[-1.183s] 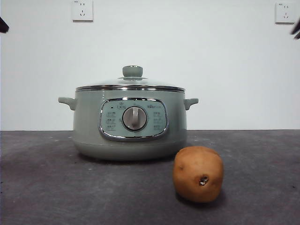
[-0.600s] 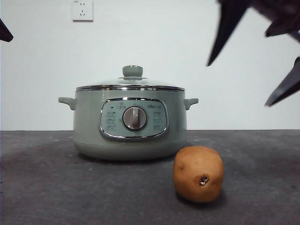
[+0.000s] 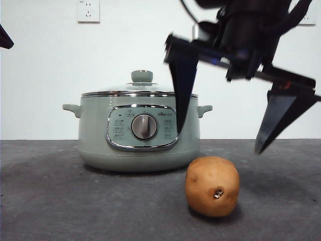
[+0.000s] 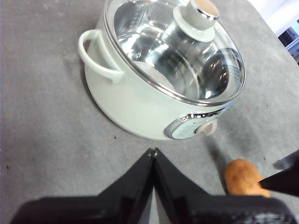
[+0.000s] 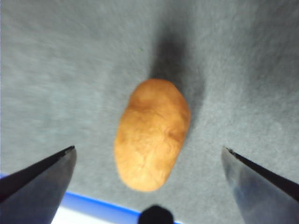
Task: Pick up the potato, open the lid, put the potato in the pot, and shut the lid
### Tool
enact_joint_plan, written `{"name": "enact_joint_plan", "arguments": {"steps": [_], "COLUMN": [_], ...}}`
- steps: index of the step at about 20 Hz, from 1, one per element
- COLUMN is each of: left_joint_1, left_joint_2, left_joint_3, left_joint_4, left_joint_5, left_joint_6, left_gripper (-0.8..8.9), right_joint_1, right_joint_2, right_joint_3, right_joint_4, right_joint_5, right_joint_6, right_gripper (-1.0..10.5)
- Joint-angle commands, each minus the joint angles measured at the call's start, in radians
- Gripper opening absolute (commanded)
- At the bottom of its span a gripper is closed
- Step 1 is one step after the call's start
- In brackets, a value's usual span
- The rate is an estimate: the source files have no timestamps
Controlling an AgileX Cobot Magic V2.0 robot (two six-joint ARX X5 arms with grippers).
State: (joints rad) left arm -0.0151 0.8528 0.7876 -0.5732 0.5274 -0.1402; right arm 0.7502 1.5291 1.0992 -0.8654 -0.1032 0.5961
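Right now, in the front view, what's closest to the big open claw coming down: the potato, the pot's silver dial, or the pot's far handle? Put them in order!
From the right gripper:
1. The potato, on the table just below the wide-open jaws.
2. The silver dial, on the pot's front, beside one jaw.
3. The far handle, on the pot's other side.

Potatoes: one roundish orange-brown potato (image 3: 212,186) with a small dark pitted eye.
Pots: one squat round sage-green electric pot (image 3: 138,133).
Lids: one round clear glass lid (image 3: 140,89) with a shiny steel rim and one sage-green knob.
Pot side handles: two.
Dials: one silver dial (image 3: 144,126) in one chrome-framed front panel.
Wall sockets: two white ones, one (image 3: 88,10) fully seen, one partly hidden.
Grippers: two black two-jawed ones, the right gripper (image 3: 220,136) and the left gripper (image 4: 153,152).
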Motion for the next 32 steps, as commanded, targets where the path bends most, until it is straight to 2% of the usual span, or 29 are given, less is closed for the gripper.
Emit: {"name": "enact_joint_plan", "arguments": {"steps": [1, 8, 9, 10, 12, 13, 14, 20, 26, 28, 30, 32], "left_joint_1": [0.002, 0.002, 0.002, 0.002, 0.002, 0.002, 0.002, 0.000, -0.079, -0.124, -0.170, -0.214], "left_joint_2": [0.000, 0.000, 0.000, 0.000, 0.000, 0.000, 0.000, 0.017, 0.196, 0.296, 0.403, 0.517], "left_joint_3": [0.005, 0.005, 0.005, 0.005, 0.005, 0.005, 0.005, 0.018, 0.154, 0.241, 0.354, 0.492], "left_joint_4": [-0.012, -0.039, -0.039, -0.040, -0.039, -0.039, -0.039, -0.033, -0.066, -0.086, -0.123, -0.174], "left_joint_5": [0.004, 0.004, 0.004, 0.004, 0.004, 0.004, 0.004, 0.005, 0.004, 0.003, -0.040, -0.130], "left_joint_6": [0.031, 0.048, 0.048, 0.048, 0.048, 0.048, 0.048, 0.048, 0.048, 0.048, 0.070, 0.124], "left_gripper": [-0.03, -0.03, -0.03, -0.03, -0.03, -0.03, -0.03, -0.03, 0.06, 1.12, 3.12, 5.02], "right_joint_1": [0.019, 0.037, 0.037, 0.037, 0.037, 0.037, 0.037, 0.035, 0.035, 0.035, 0.035, 0.035], "right_joint_2": [0.053, 0.177, 0.180, 0.182, 0.183, 0.183, 0.183, 0.168, 0.020, -0.053, -0.126, -0.193], "right_joint_3": [0.002, 0.002, 0.002, 0.002, 0.002, 0.002, 0.002, 0.003, 0.004, 0.005, 0.005, 0.005], "right_joint_4": [0.003, 0.042, 0.050, 0.053, 0.052, 0.052, 0.051, 0.021, -0.128, -0.182, -0.227, -0.262], "right_joint_5": [0.027, 0.024, 0.024, 0.018, 0.013, 0.005, -0.010, -0.021, -0.020, -0.021, -0.021, -0.020], "right_joint_6": [0.029, 0.029, 0.028, 0.028, -0.002, -0.016, -0.042, -0.126, -0.235, -0.293, -0.328, -0.330], "right_gripper": [5.7, 5.6, 5.3, 4.2, 1.1, 0.2, 0.0, 0.0, 0.0, 0.0, 0.0, 0.0]}}
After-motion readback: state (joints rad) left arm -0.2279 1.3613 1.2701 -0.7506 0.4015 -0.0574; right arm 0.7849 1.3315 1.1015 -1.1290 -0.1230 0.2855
